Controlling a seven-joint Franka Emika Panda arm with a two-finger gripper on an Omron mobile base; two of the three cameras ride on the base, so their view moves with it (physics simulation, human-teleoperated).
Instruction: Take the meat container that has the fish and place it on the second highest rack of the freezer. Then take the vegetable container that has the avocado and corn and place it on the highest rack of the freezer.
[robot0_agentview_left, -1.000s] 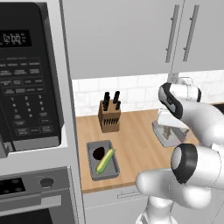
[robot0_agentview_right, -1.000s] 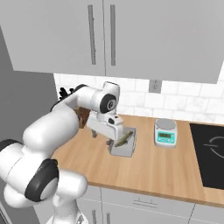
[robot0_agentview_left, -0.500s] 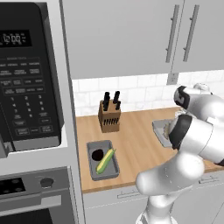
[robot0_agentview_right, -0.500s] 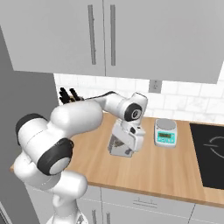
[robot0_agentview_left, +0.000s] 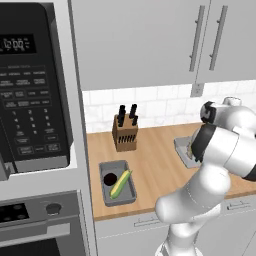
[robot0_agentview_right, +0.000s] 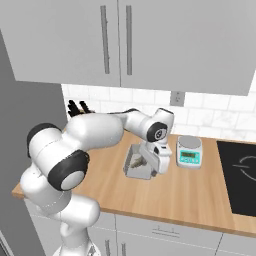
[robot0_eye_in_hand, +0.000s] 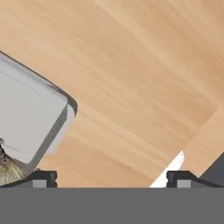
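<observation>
1. In the left base view, the meat container (robot0_agentview_left: 183, 150) at centre right is largely covered by the arm; its contents cannot be made out there.
2. In the right base view, the gripper (robot0_agentview_right: 156, 161) is seen low at the container's right edge, at frame centre; the fish (robot0_agentview_right: 136, 161) is only dimly seen inside.
3. In the hand view, a container corner and a brownish scrap at lower left are shown; the fingertips (robot0_eye_in_hand: 43, 178) stand wide apart, released, nothing between them.
4. At lower centre-left of the left base view, the vegetable container (robot0_agentview_left: 118, 181) is seen holding the avocado (robot0_agentview_left: 109, 179) and the corn (robot0_agentview_left: 121, 183), near a knife block (robot0_agentview_left: 125, 132).

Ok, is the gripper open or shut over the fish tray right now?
Open: in the hand view the gripper fingertips stand wide apart with bare counter between them, the fish tray off to one side.
</observation>
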